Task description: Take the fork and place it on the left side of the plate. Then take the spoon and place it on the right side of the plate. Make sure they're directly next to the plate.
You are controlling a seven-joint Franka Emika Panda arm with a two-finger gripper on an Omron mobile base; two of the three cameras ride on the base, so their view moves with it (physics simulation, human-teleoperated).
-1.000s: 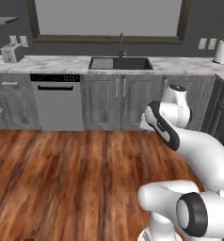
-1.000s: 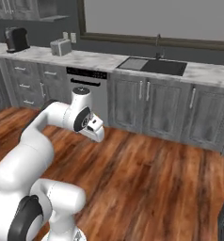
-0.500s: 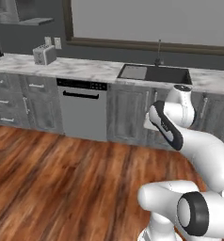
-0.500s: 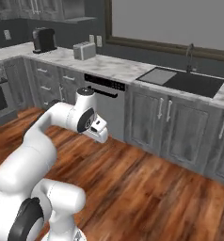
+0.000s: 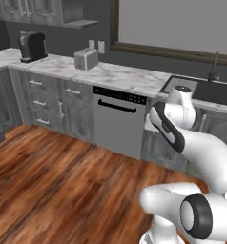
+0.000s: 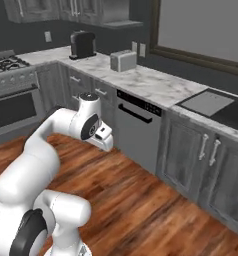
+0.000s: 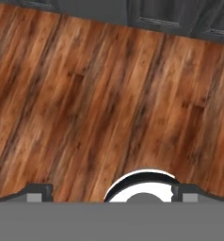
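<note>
Search phase: no cutlery picked up, and the place setting is not yet in front of the robot.

The tool [image 7: 112, 192] hangs folded in near the arm, pointing down at the wooden floor [image 7: 95, 94], its jaws spread wide with nothing between them. The fork, spoon and plate cannot be made out anywhere on the marble counter [image 5: 120, 76], which carries a toaster [image 5: 85, 59] and a coffee machine [image 5: 31, 45], with a dishwasher [image 5: 119, 121] below and a sink [image 5: 208, 90] at the right. So the first step, taking the fork, is judged not begun. The next move calls for bringing the base round until the plate and cutlery are seen, then reaching for the fork. The stove [image 6: 11, 67] is cut off at the left edge of the right base view; the tool itself is visible at the end of the arm in that view.
</note>
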